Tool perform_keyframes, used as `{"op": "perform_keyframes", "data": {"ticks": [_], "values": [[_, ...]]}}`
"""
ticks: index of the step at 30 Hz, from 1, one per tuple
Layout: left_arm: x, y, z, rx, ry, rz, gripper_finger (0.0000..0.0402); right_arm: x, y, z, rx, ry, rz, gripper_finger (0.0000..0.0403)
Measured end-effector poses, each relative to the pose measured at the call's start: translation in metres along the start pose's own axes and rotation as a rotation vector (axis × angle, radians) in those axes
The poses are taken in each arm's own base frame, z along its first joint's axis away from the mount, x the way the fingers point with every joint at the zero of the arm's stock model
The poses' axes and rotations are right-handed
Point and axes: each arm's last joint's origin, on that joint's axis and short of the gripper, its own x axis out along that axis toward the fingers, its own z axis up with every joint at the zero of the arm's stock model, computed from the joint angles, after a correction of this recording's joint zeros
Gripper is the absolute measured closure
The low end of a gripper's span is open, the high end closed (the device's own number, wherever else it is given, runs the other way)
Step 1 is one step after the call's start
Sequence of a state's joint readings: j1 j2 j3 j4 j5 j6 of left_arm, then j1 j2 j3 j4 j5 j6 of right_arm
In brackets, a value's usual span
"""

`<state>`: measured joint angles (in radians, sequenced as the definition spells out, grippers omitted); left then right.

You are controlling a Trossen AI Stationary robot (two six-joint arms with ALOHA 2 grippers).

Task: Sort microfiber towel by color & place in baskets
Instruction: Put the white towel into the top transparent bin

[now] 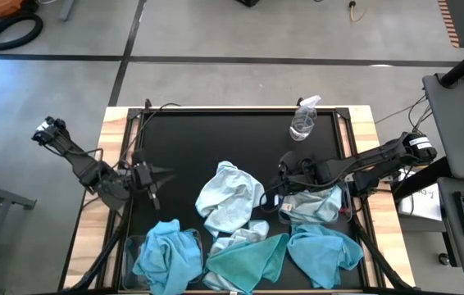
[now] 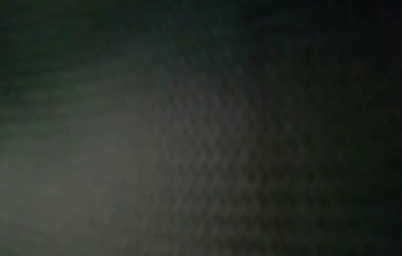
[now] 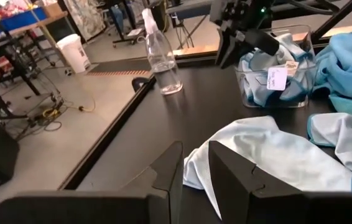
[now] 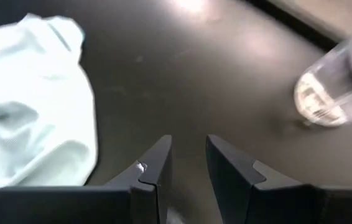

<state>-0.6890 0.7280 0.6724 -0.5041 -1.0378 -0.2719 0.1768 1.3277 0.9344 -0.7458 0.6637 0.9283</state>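
Pale whitish-blue towels: one crumpled mid-table [image 1: 229, 197] [image 3: 269, 152] [image 4: 33, 106], a smaller one [image 1: 244, 236] toward the near edge. Others fill the right basket [image 1: 285, 216] [image 3: 275, 78]. Bright blue towels sit in the left basket [image 1: 130, 246]. A teal towel [image 1: 248, 262] and a blue one [image 1: 324, 250] lie at the near edge. My left gripper [image 1: 165, 174] [image 3: 194, 171] hovers left of the mid-table towel, narrowly open and empty. My right gripper [image 1: 281, 176] [image 4: 187, 162] is by the right basket's far-left corner, narrowly open and empty.
A clear spray bottle [image 1: 304, 120] [image 3: 162, 59] [image 4: 338, 87] stands upright near the table's far edge, right of centre. Bare black tabletop lies between the bottle and the towels. The low view is dark and shows nothing. Beyond the far edge are shelves and a white bin [image 3: 76, 53].
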Motion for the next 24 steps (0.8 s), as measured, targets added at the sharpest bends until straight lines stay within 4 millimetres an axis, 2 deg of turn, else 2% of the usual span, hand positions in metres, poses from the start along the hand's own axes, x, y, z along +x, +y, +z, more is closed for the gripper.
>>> {"op": "perform_keyframes", "data": {"ticks": [6, 10, 12, 19, 24], "values": [[0.006, -0.006, -0.013, -0.054, 0.031, 0.015, 0.0340, 0.000, -0.005, 0.000, 0.016, -0.065, -0.088, 0.0310], [0.011, -0.007, -0.022, -0.095, 0.050, 0.034, 0.0340, -0.001, -0.012, -0.004, -0.174, -0.006, -0.139, 0.0310], [0.013, -0.007, -0.024, -0.110, 0.055, 0.047, 0.0340, -0.001, -0.011, -0.005, -0.196, 0.036, -0.110, 0.0310], [0.018, -0.009, -0.024, -0.092, 0.068, 0.072, 0.0340, -0.001, -0.003, -0.007, 0.038, 0.166, 0.038, 0.0310], [0.021, -0.013, -0.026, -0.076, 0.095, 0.037, 0.0340, -0.001, 0.000, -0.005, 0.094, 0.160, 0.065, 0.0310]]}}
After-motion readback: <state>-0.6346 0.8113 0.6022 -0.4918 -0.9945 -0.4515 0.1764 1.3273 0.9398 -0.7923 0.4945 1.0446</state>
